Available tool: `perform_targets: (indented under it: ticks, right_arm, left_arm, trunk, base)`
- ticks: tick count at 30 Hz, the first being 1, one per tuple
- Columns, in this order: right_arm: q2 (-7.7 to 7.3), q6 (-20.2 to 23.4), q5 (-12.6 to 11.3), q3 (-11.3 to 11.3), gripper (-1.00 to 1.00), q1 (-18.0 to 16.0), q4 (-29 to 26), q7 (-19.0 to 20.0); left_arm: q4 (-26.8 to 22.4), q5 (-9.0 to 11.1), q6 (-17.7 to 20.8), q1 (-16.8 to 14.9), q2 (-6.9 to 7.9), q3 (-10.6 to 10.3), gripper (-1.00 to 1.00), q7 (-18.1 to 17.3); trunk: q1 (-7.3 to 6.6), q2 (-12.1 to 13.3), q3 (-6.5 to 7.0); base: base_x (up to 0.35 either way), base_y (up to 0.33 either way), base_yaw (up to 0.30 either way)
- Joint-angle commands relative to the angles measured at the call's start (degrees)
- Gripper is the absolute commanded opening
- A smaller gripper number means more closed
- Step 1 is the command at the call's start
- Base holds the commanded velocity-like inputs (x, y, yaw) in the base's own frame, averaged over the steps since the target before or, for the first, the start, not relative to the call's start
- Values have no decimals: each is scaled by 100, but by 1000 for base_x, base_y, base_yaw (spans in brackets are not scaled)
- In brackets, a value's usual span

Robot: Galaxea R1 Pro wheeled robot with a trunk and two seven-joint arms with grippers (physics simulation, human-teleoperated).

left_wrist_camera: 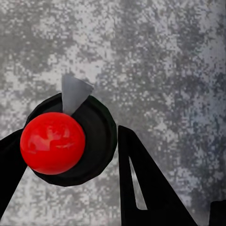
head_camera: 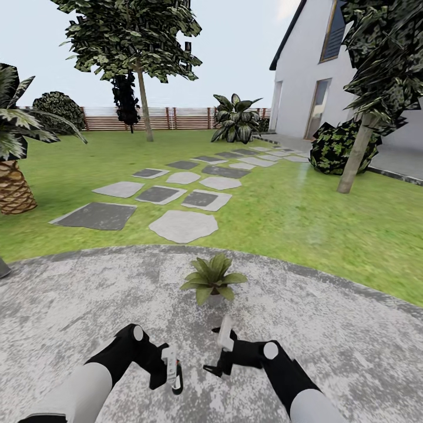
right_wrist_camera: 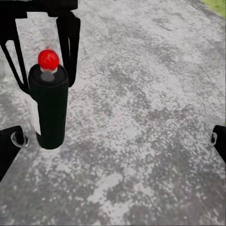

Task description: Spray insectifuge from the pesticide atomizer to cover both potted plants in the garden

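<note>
Left hand (head_camera: 174,369) grips the spray bottle (right_wrist_camera: 51,106) over the patio (head_camera: 352,346).
Right hand (head_camera: 222,346) gapes empty beside it; a potted plant (head_camera: 211,279) sits just ahead.

Potted plant (head_camera: 212,281) on grey patio (head_camera: 352,335)

Both arms reach forward low, left gripper (head_camera: 174,371) fingers closed around a bottle, right gripper (head_camera: 223,346) fingers spread.

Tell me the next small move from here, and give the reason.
Probably close the empty right gripper's fingers, while the left gripper stays nearly where it is. Its jaws hold the pesticide atomizer low over the patio, well short of the plant, whose leaves show no whitish specks.
</note>
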Motion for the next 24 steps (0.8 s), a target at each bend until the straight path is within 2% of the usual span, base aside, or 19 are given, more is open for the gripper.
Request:
perform_targets:
  ticks: [1,6,7,9,11,15,24]
  right_arm:
    - [9,-24,-40,-28,100,-6,-54,112]
    - [9,262,-488,10,100,-9,-265,242]
    - [9,289,-524,58,-100,-9,-293,295]
    - [9,332,-582,388,-100,-9,-336,431]
    - [9,343,-722,575,-100,-9,-349,464]
    - [9,347,-935,638,-100,-9,-341,476]
    - [9,347,-957,644,-100,-9,-324,475]
  left_arm:
    - [-10,-43,-53,-2,-19,2,-100,-5]
    - [-12,-43,-51,-2,-94,2,-100,76]
    - [-13,-43,-51,-2,-99,1,-100,93]
    - [-13,-35,-51,-2,-113,-1,-100,115]
    - [-13,-12,-57,-2,-117,-5,-100,118]
    - [-13,19,-80,-7,-112,1,-100,110]
    - [-5,58,-137,-34,-63,27,-100,-34]
  trunk:
    - [-1,-2,-6]
    - [-1,-2,-6]
    - [-1,-2,-6]
    - [-1,-2,-6]
    - [-1,-2,-6]
    - [-1,-2,-6]
    - [-1,-2,-6]
  base:
    - [0,0,0]
    - [0,0,0]
    - [0,0,0]
    - [0,0,0]
    - [0,0,0]
    - [0,0,0]
    - [0,0,0]
